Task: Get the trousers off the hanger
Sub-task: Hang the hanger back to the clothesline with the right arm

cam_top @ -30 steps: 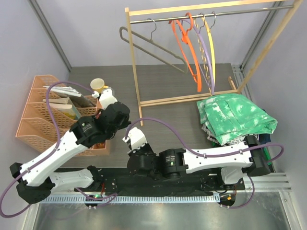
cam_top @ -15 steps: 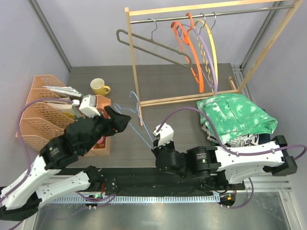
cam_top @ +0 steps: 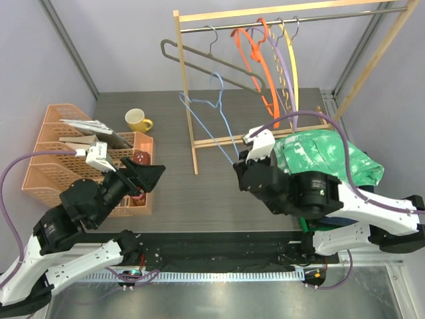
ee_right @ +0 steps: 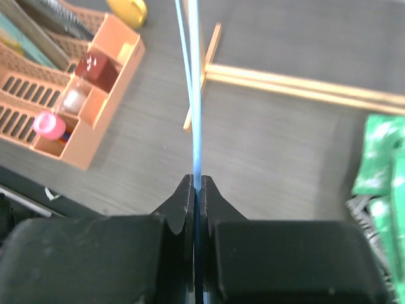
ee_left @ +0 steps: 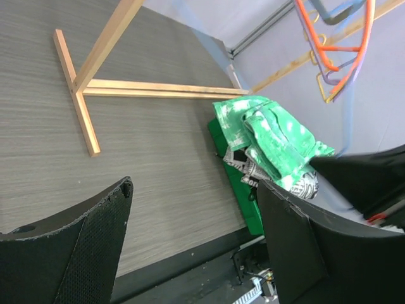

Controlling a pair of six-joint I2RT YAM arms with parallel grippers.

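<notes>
From above, the right gripper clenched a bare light-blue hanger, held up toward the rack at 12 o'clock, probably for rehanging; the left gripper gaped, empty. The trousers lay piled at 3 o'clock. Left wrist: green-and-white mottled pair topmost, newsprint beneath. Right wrist: jaws pinched the hanger's wire.

Dark grey wood-grain table top across the middle of the frame, pale lilac walls at the back and left, wooden clothes rack with a metal rail at upper right, orange plastic organiser at left, soft even light
</notes>
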